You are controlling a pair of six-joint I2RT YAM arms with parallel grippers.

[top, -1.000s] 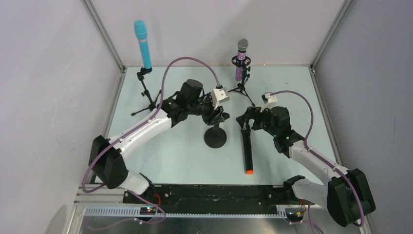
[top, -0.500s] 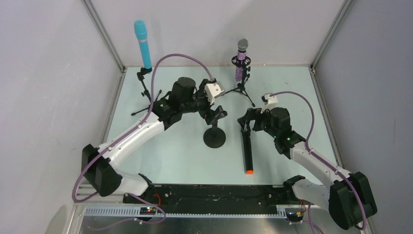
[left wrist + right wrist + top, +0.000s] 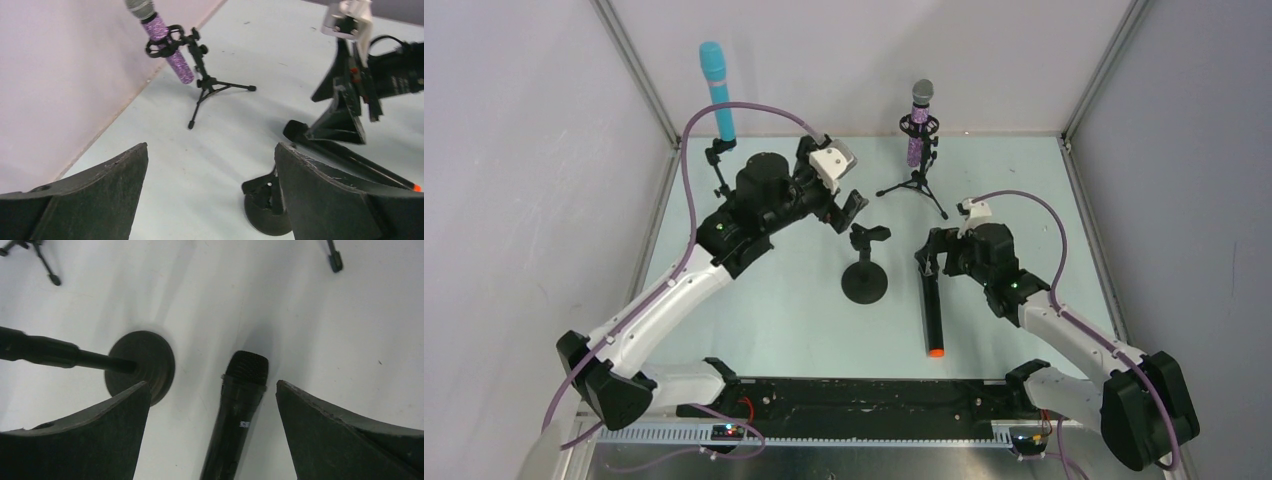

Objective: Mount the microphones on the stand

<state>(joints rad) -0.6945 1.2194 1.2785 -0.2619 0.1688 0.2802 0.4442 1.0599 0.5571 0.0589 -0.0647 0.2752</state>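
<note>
**Last mount freed.** At far left, the light-blue microphone (image 3: 715,88) stands clipped upright on its tripod (image 3: 721,192) in the back corner of the bench (image 3: 774,325). The left tool (image 3: 848,207), at the clip (image 3: 868,236) of the round-base stand (image 3: 865,283) a second ago, has let go and drawn back toward that corner, jaws wide and holding nothing. The stand is left upright at mid-bench with its clip vacant, so the final mount looks ready. Behind it, the purple microphone (image 3: 917,128) sits in a second tripod (image 3: 916,186) by the back wall (image 3: 844,60). To the right, the black microphone (image 3: 932,315) lies flat on the bench, its orange end (image 3: 936,351) toward the arms' bases and its head near the stand's foot. The right tool (image 3: 931,255) hangs over that head, jaws wide, gripping nothing. Bare bench flanks the black microphone; the stand and the tripod legs are the nearest obstacles.
</note>
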